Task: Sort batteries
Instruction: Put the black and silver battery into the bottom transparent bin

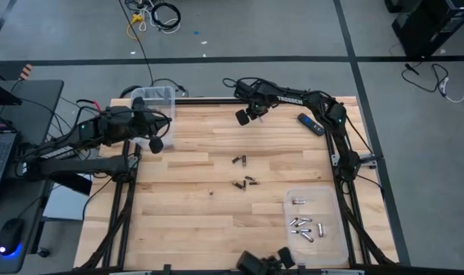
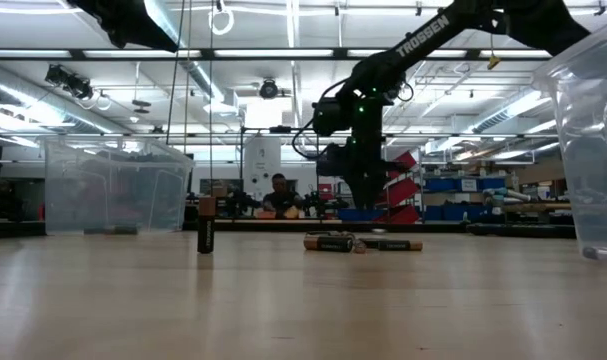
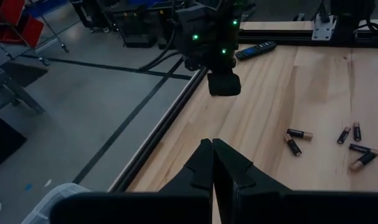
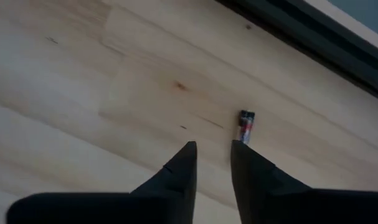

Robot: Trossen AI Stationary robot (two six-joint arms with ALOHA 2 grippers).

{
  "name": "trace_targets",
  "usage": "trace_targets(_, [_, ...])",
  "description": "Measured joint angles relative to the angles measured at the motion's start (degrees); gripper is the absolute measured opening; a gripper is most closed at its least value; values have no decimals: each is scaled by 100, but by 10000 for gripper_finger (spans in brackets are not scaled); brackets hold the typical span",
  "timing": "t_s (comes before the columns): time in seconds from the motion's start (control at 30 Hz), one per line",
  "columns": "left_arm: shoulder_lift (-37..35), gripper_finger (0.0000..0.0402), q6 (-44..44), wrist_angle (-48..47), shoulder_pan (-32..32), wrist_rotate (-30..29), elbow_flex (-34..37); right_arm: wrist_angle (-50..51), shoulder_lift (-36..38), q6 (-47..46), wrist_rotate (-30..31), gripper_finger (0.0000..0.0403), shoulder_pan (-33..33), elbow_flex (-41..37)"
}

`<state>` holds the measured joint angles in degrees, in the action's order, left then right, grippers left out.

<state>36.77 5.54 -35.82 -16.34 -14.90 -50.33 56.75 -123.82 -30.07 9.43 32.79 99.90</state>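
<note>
Dark batteries lie loose mid-table [image 1: 239, 160] [image 1: 248, 182]; the left wrist view shows several of them [image 3: 299, 134]. One battery [image 2: 206, 222] stands on end. Silvery batteries [image 1: 300, 225] lie in a clear tray [image 1: 327, 244] at the near right. A small dark battery with a red band [image 4: 246, 126] lies by the table's far edge. My right gripper [image 4: 212, 155] [image 1: 243, 117] hangs over it, pointing down, open, fingertips just short of it. My left gripper [image 3: 212, 146] [image 1: 155, 143] is shut and holds nothing, raised at the table's left edge.
A clear bin [image 1: 157, 97] stands at the far left corner beside my left arm. A black-and-blue remote [image 1: 309, 124] lies at the far right. A dark device [image 1: 266, 261] sits at the near edge. The table's dark far rail [image 4: 313, 31] runs close behind the small battery.
</note>
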Motion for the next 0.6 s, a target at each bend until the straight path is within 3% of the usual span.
trace_targets(0.23, [0, 4, 6, -40, 0, 0, 0, 261, 6, -141, 186, 115, 78, -109])
trace_targets(0.6, [0, 4, 11, -211, 0, 0, 0, 422, 6, -336, 328, 117, 241, -147])
